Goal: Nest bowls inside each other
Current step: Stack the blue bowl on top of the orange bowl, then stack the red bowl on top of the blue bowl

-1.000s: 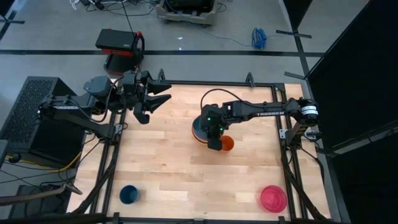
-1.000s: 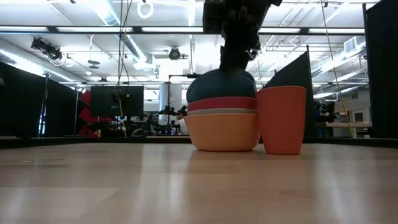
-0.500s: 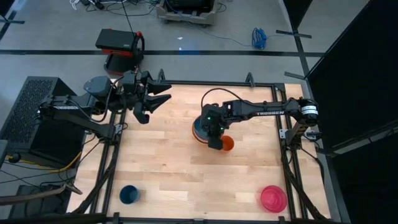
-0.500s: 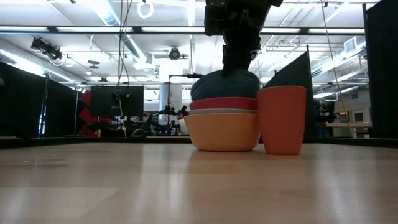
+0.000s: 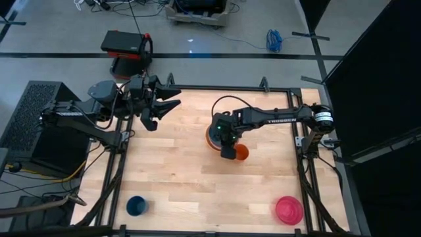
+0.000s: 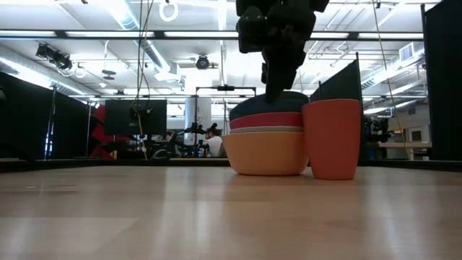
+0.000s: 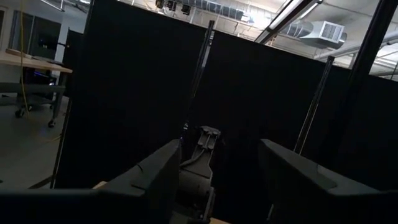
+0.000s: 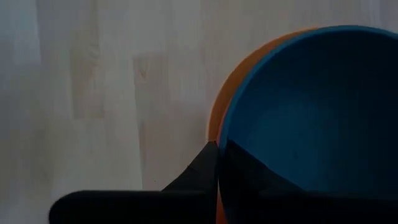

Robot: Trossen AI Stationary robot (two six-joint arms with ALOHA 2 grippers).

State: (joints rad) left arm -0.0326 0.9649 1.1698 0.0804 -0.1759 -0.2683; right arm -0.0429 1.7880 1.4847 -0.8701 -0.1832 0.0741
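The right gripper (image 5: 225, 146) sits over the stack of bowls near the table's centre, its fingers pinched on the rim of the teal-blue bowl (image 6: 267, 106), which tops the red-orange bowl (image 6: 266, 120), the white bowl (image 6: 266, 130) and the orange bowl (image 6: 264, 152). An orange cup (image 6: 333, 139) stands touching the stack at its 4 o'clock in the high view. To finish this step well, the teal-blue bowl should be pressed level until its rim settles evenly, then released straight upward so the cup is not nudged. The magenta-pink bowl (image 5: 289, 209) waits well apart at the table's 5 o'clock corner, not yet nested; a dark blue cup (image 5: 137, 205) stands at 7 o'clock. The left gripper (image 5: 158, 105) hangs half-open and empty over the 10 o'clock edge. Compared with a second ago, the teal-blue bowl sits lower and flatter, and stack and cup have slid slightly sideways.
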